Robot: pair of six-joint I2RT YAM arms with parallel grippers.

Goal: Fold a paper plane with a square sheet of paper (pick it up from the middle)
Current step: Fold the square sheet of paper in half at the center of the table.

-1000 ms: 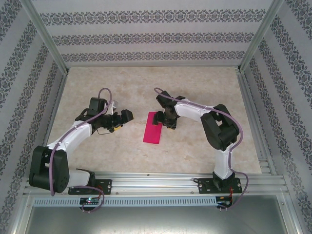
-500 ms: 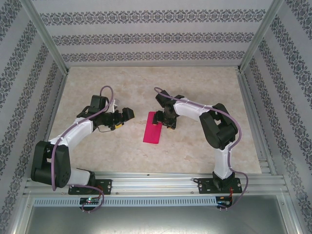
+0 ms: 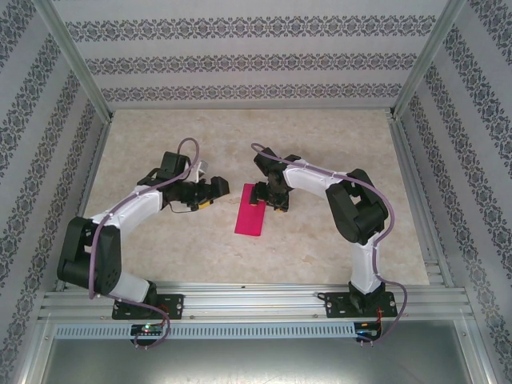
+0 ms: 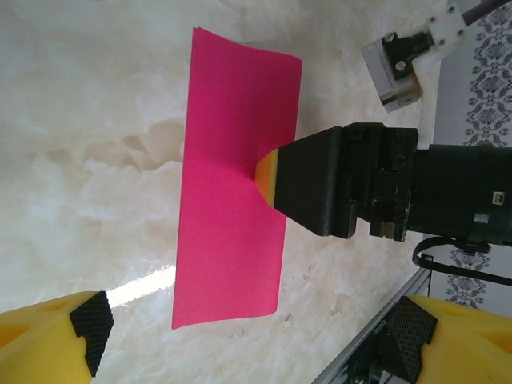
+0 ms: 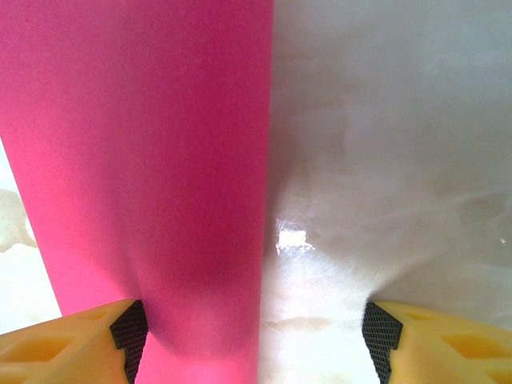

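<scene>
Pink paper lies flat on the desk about midway between my two arms, a narrow strip running near to far. From that shape I judge it is already doubled over once along its length and no longer the full square. My right tool comes at it from the right, a little far of the strip's middle, with its jaws spread wide. In the right wrist view one finger sits over the pink and the other over bare desk, so they straddle the right long edge. From the left wrist view the yellow tip of that finger looks to rest on the paper. I take this as a pin to keep the thin sheet from sliding or springing open, and nothing is pinched. My left tool hovers just left of the strip, apart from it, released and empty, facing the left long edge. That placing makes sense to me: one side holds down, and the other is free to slip under an edge for the next crease. The risk I see is the light paper skating on the smooth desk if the pin is weak.
</scene>
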